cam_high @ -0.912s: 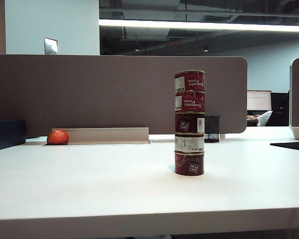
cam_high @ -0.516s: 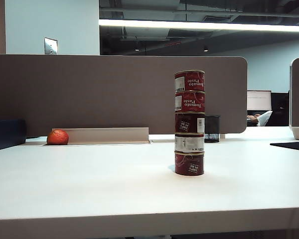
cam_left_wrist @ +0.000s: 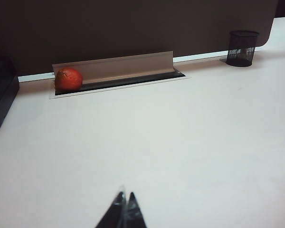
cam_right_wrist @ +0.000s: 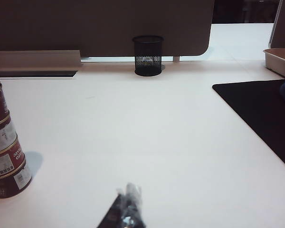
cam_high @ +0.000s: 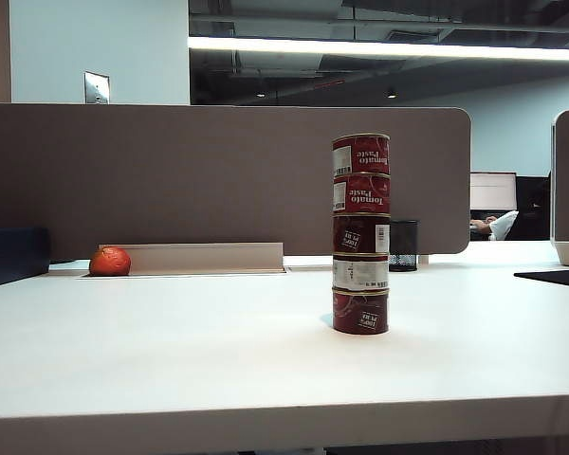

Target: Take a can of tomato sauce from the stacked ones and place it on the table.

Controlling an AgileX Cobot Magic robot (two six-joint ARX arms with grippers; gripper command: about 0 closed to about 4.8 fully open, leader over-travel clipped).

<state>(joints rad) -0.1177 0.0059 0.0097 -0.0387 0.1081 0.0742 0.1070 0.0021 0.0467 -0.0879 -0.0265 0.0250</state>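
Note:
The stacked ones (cam_high: 360, 233) form one upright column of several tins on the table (cam_high: 171, 341), right of centre. The top tin (cam_high: 360, 154) is a can of tomato sauce with a dark red "Tomato Paste" label, and the tin under it (cam_high: 361, 194) looks the same. The right wrist view catches the stack's lower tins (cam_right_wrist: 4, 152) at the frame edge. My left gripper (cam_left_wrist: 125, 197) is shut and empty over bare table, with the stack out of its view. Also shut and empty, my right gripper (cam_right_wrist: 128, 192) sits to the side of the stack, well apart from it. Neither gripper appears in the exterior view.
An orange-red fruit (cam_high: 109, 262) lies by the cable-tray flap (cam_high: 204, 256) at the back left. A black mesh cup (cam_high: 403, 245) stands behind the stack, in front of the grey-brown partition (cam_high: 218, 171). A black mat (cam_right_wrist: 261, 114) and a tray (cam_right_wrist: 279, 59) lie to the right.

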